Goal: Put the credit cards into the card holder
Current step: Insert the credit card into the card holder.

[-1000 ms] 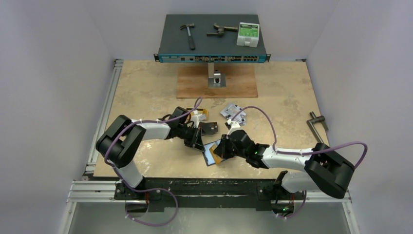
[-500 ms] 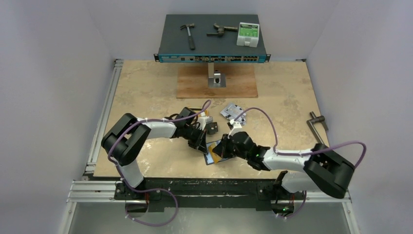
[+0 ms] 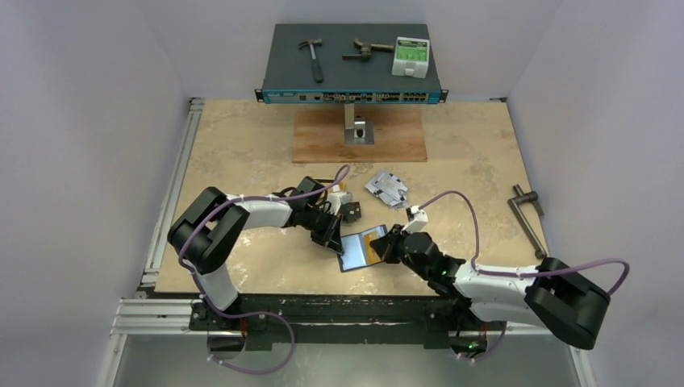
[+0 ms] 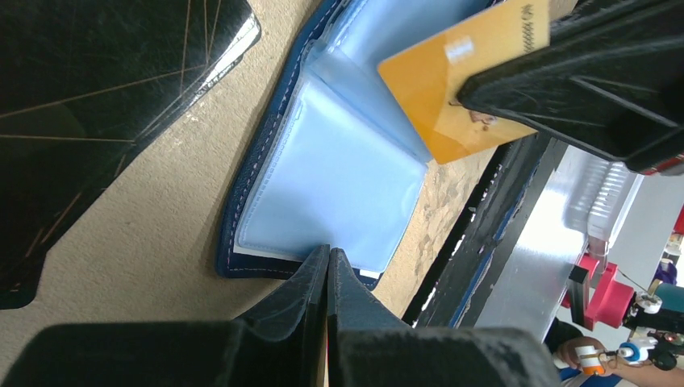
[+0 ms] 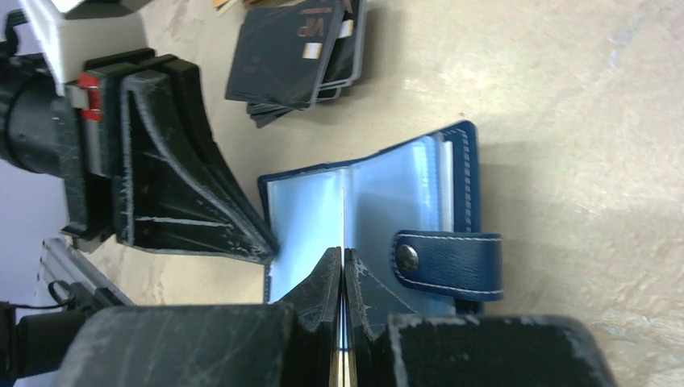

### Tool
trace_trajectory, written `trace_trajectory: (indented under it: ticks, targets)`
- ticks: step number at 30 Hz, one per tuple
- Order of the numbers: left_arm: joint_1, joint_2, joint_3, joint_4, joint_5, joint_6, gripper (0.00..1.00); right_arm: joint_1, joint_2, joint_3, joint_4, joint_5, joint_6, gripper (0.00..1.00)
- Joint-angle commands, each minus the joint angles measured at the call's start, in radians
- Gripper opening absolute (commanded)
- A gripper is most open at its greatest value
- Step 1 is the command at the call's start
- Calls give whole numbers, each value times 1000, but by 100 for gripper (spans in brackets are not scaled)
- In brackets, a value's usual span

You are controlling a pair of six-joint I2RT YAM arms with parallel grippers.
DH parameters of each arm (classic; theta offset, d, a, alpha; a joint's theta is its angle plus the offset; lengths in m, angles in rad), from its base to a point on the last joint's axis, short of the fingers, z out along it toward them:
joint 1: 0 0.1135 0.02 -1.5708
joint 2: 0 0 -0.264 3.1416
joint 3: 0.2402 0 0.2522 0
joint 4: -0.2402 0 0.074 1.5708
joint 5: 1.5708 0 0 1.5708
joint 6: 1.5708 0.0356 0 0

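We shift our right gripper [image 5: 342,256], pinching an uninserted gold-yellow plastic card [image 4: 460,76], aside, baring the navy-blue folding card holder [image 4: 323,185] our pressed-together left gripper [image 4: 327,262] pins.

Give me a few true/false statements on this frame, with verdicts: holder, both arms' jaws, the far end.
1. The card holder lies open on the table. True.
2. The right jaws hold a black card. False: they are shut on a gold-yellow card.
3. The left jaws stand wide open above the holder. False: they are shut, with the tips at the holder's edge.
4. A hammer lies on the dark box at the far end. True.
5. The snap tab is fastened. False: it is undone, and the holder is open.
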Motion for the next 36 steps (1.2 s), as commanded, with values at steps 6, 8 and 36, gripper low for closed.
trace_trajectory:
  ticks: [6, 8, 36]
  targets:
    - [-5, 26, 14, -34, -74, 50, 0, -4, 135, -65, 317, 71, 119, 0]
    - [-4, 27, 14, -37, -73, 51, 0, -3, 165, -86, 376, 72, 160, 0]
    - [-7, 10, 5, -31, -75, 53, 0, -1, 550, -131, 853, 24, 263, 0]
